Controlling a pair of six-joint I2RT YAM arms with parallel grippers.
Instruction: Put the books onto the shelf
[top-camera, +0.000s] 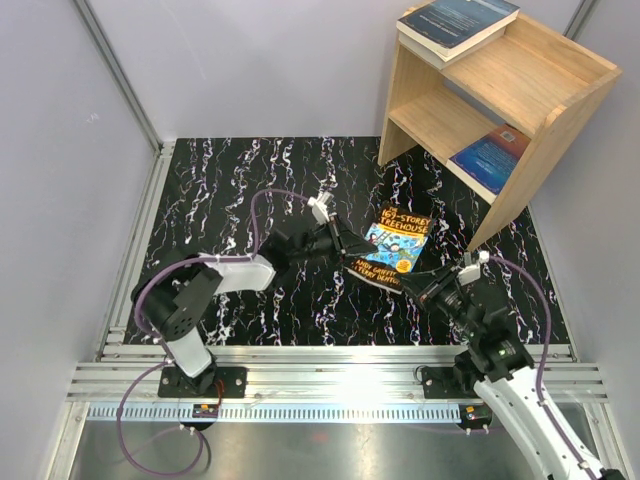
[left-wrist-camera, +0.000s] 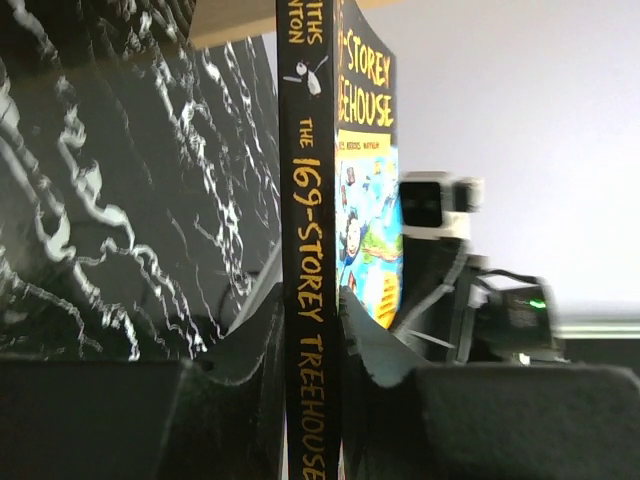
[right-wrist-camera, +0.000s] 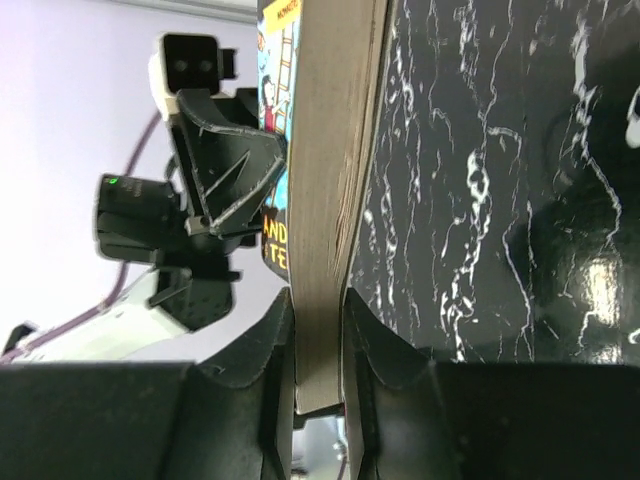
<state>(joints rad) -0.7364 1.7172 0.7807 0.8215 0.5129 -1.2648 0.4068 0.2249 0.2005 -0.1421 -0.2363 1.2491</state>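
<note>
Part of the job is already showing as done. A dark blue-grey book (top-camera: 460, 25) is lying flat on the top tier of the shelf (top-camera: 560, 95) at the far right, and a blue book (top-camera: 488, 160) is lying on the lower tier, with what may be a red cover at its far end, though that corner is too small to read.

The Treehouse book (top-camera: 397, 248) is the one being handled now, and it is the only book seen off the shelf. It is being held at the middle of the bench (top-camera: 250, 180), to the near left of the shelf. It is being pinched at the spine by the left hand (left-wrist-camera: 310, 335) and at the page edge by the right hand (right-wrist-camera: 318, 320) — both closed on it. Carrying it across and setting it on a tier is judged to be what remains.

The shelf is being shown as pale, matt wood in flat boards, with solid side panels. The bench is glossy black, veined white like marble. The paperback is slick-covered — a black spine with orange lettering, a blue and yellow cartoon front, and a dull cream page block.
</note>
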